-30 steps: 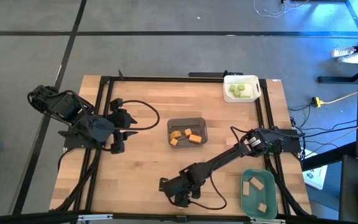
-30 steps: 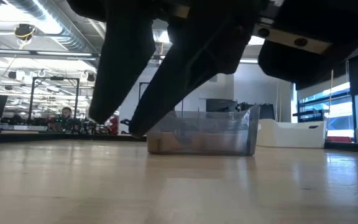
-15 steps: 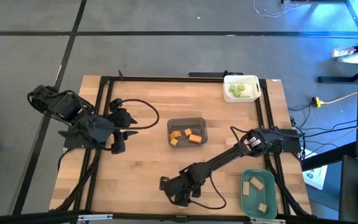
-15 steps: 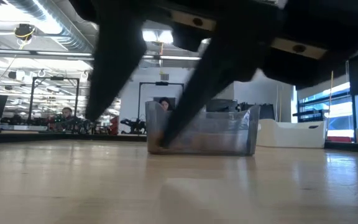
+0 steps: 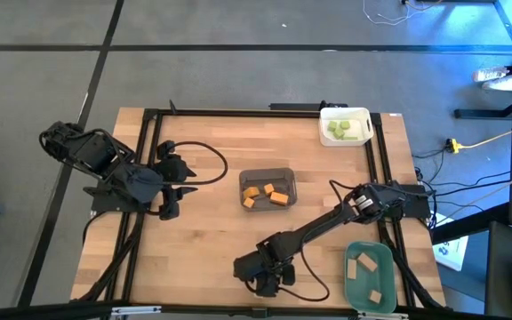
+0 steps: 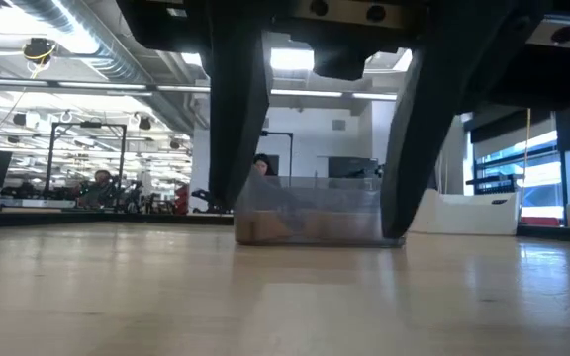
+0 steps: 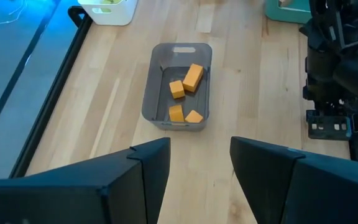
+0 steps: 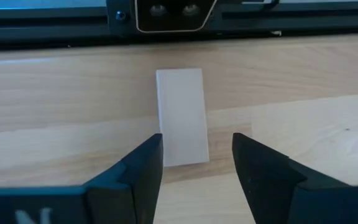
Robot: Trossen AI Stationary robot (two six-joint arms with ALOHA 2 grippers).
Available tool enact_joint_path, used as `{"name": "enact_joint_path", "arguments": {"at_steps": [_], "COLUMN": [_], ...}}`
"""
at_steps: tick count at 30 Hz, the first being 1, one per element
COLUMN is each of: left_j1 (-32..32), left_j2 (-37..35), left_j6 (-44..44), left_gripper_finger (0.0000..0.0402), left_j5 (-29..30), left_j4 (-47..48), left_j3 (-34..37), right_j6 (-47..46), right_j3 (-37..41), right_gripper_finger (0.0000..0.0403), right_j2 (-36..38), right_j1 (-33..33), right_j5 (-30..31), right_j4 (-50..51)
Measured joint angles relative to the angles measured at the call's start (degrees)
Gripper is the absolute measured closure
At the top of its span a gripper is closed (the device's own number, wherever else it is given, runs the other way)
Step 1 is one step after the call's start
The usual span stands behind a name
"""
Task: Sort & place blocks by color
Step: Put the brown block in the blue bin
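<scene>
The right pincer (image 8: 191, 168) hangs low over the bench (image 5: 203, 231) near its front edge, at about 6 o'clock in the overhead view. Its fingers are spread wide and hold nothing. A tan bar (image 8: 181, 117) lies flat on the wood just ahead of them, its near end reaching between the tips without touching either.

The bar looks like plain wood — light, stiff and smooth, with nothing fragile about it. Its long sides run parallel to the fingers, so they are likely the best place to grip, near the middle; a hold close to one end could let it pivot.

Four orange blocks (image 7: 185, 93) sit in the grey tray (image 7: 157, 87) at the centre. Green blocks (image 5: 343, 130) fill the white tray (image 5: 360, 114) at 1 o'clock, and tan blocks (image 5: 363, 261) lie in the green tray (image 5: 386, 271) at 5 o'clock.

The left pincer (image 7: 199, 165) waits at 9 o'clock, parted and empty.
</scene>
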State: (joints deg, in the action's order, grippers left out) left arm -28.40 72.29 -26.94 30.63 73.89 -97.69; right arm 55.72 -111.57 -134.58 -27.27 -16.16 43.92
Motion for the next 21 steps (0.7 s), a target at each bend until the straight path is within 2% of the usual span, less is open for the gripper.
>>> {"name": "enact_joint_path", "arguments": {"at_steps": [16,21], "left_j1": [0.0,0.0], "left_j2": [0.0,0.0], "left_j6": [0.0,0.0], "left_gripper_finger": [0.0241,0.0241], "left_j5": [0.4,0.4], "left_j4": [0.0,0.0], "left_j3": [0.0,0.0], "right_j6": [0.2,0.1], "right_j3": [0.4,0.4], "right_gripper_finger": [0.0210,0.0210], "right_j2": [-0.7,-1.2], "right_j1": [-0.1,-0.1], "right_j5": [-0.6,-3.0], "right_j4": [-1.4,-2.0]}}
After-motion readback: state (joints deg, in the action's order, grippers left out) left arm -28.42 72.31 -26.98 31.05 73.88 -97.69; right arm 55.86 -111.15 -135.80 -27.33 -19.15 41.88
